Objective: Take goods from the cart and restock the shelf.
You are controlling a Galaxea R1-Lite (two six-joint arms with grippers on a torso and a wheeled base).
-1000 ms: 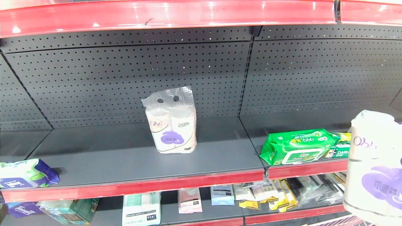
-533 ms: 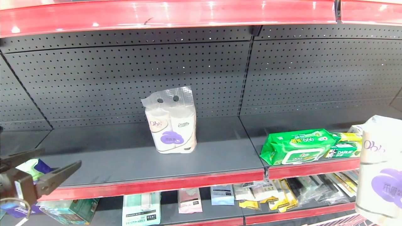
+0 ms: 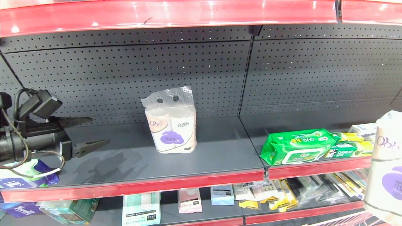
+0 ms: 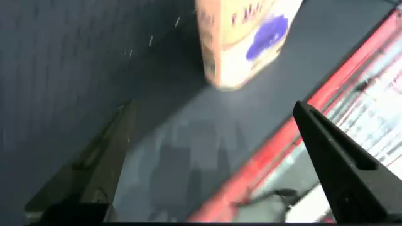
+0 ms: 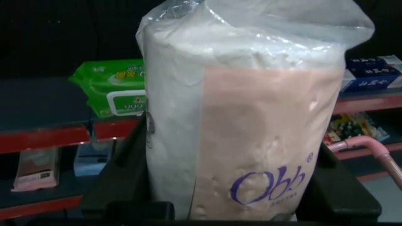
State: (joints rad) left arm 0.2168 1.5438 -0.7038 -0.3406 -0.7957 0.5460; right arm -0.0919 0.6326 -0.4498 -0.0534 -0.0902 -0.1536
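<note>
So the left hand [image 3: 100, 130] swung in over the grey metal shelf [image 3: 132, 166], wide open, empty; right hand [image 5: 229, 188] grips a plastic-wrapped white toilet-roll pack [image 3: 388, 169].

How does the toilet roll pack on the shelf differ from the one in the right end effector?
The shelf pack stands upright on the shelf board, touched by nothing; the carried pack is clamped in the right end effector. The shelf pack sits mid-shelf; the carried pack hangs in front, to the right. Both: white rolls, clear wrap, purple mark.
</note>
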